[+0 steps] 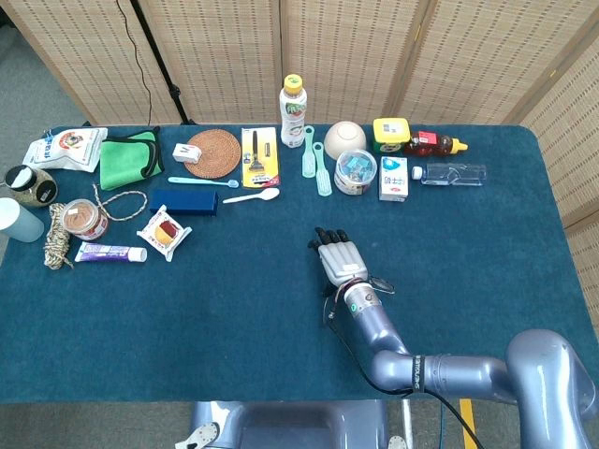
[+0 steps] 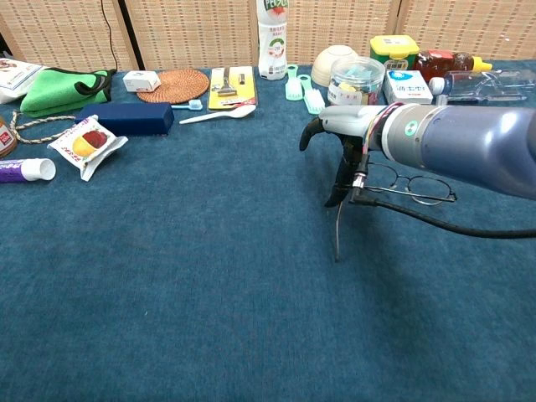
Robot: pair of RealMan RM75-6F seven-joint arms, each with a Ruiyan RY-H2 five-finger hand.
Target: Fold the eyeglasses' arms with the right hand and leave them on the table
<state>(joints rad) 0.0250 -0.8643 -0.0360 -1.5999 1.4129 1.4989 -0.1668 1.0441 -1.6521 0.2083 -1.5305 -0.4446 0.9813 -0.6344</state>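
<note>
Open blue table (image 1: 234,309) stretches near and left of the glasses (image 2: 410,186). Far off, a clear jar (image 1: 356,171), small carton (image 1: 394,179) and plastic bottle (image 1: 453,175) line the back, close together.

Head view: high above, looking steeply down on the whole blue carpeted tabletop (image 1: 234,318).
Chest view: low, close, facing forward across it toward the wicker screens (image 2: 193,29).
Shared: tabletop's middle and far row.
</note>
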